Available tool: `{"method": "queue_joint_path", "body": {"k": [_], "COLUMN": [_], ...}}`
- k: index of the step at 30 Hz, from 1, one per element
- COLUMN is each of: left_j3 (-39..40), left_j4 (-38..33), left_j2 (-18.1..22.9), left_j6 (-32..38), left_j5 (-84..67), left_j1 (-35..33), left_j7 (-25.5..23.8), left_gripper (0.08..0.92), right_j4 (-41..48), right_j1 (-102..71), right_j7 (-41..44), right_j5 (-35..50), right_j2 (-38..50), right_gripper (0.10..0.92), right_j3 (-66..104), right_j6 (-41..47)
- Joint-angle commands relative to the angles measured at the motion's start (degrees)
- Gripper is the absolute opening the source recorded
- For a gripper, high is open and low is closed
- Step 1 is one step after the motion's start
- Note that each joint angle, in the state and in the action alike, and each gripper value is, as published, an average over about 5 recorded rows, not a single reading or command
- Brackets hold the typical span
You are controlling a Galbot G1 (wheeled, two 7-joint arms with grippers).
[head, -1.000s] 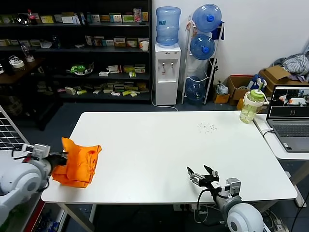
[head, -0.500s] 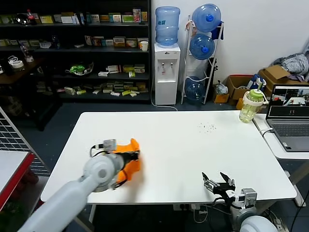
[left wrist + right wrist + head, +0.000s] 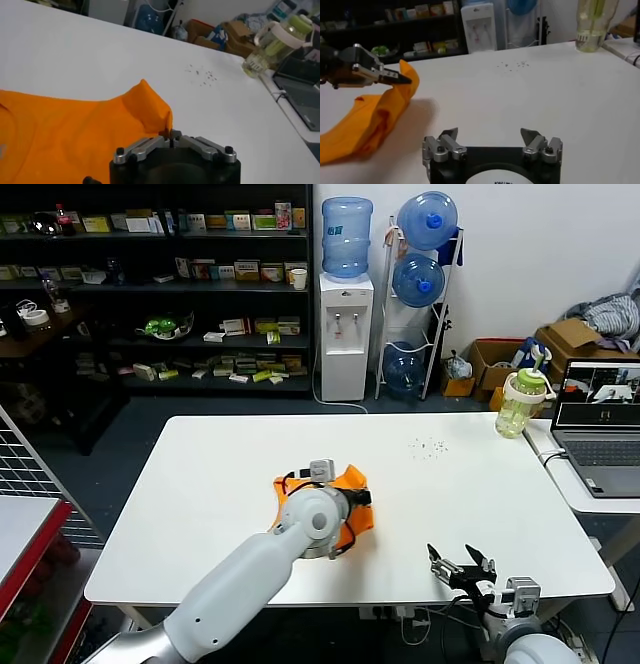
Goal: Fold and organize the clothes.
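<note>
Left gripper [image 3: 171,134] pinched tight on an edge of the orange T-shirt [image 3: 348,506], holding it bunched near the middle of the white table [image 3: 230,474], right gripper [image 3: 462,568] idle at the near right table edge with fingers spread wide, gripping nothing

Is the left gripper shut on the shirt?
Shut: left gripper pinches an edge of the orange T-shirt, fingers together.

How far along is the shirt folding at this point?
Done: the T-shirt looks bunched or partly folded near the table's middle. In hand: the left pincer is shut on a fabric edge. The right pincer waits open near the front edge. Left: neat folding and placing.
</note>
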State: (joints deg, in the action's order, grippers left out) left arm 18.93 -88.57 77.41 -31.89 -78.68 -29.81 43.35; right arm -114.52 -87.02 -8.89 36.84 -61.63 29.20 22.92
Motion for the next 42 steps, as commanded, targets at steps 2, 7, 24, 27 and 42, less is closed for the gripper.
{"method": "queue_joint_path", "body": {"k": [2,7,24,27,42], "left_j3": [3.3,1.5,-36.0,-46.3,-58.6], "left_j4": [7.4,8.2,-16.7,-15.0,-19.9], "left_j2": [9.9,10.9,-15.0,-12.9,-4.5], "left_j6": [0.4,1.2,36.2,47.0,57.0], "left_j5": [3.6,5.6,50.5,57.4,54.5], "left_j1": [3.3,2.8,-44.2,-53.5,-67.2], "left_j7": [1.0,-0.7,-46.3,-51.7,-58.8], "left_gripper": [0.097,0.104,0.561,0.648,0.823], "right_j4": [-0.1,0.4,2.2,3.2,4.3], "right_j1": [-0.2,-0.1,-3.3,-4.0,-8.0], "right_j7": [0.1,2.4,18.7,20.9,21.8], "right_j5": [0.3,-0.1,-5.1,-10.7,-23.8], "right_j2": [0.3,0.3,-3.2,-6.3,-16.7], "right_gripper": [0.823,0.823,0.823,0.823,0.823], "right_j3": [0.7,0.7,11.2,13.1,19.3], "right_j6": [-0.1,-2.7,-19.3,-24.6,-35.1]}}
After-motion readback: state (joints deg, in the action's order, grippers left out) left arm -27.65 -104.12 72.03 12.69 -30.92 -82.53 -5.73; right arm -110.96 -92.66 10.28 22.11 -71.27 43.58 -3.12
